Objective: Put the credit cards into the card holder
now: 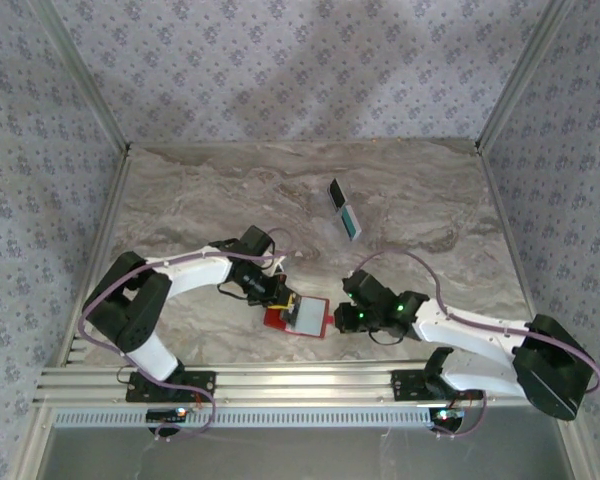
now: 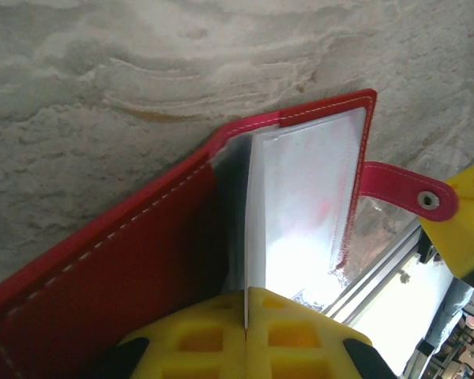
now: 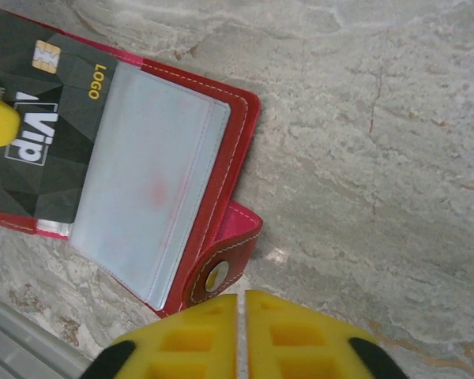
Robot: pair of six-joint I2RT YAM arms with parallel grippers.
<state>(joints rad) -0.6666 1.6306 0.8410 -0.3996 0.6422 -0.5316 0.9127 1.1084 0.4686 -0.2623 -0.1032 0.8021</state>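
The red card holder (image 1: 310, 320) lies open near the table's front edge, between the arms. My left gripper (image 2: 246, 304) is shut on the edge of one of its clear inner sleeves (image 2: 300, 197), which stands up from the red cover (image 2: 118, 268). A black credit card (image 3: 43, 150) marked VIP sits in a pocket beside the clear sleeve (image 3: 150, 181). My right gripper (image 3: 241, 304) is slightly open with nothing between its fingers, just behind the snap strap (image 3: 221, 272). Two more credit cards, one dark (image 1: 335, 191) and one teal-blue (image 1: 350, 222), lie farther back on the table.
The marble table (image 1: 420, 200) has patterned walls on three sides. An aluminium rail (image 1: 300, 385) runs along the front edge close to the holder. The two grippers (image 1: 280, 298) (image 1: 342, 318) stand only a holder's width apart.
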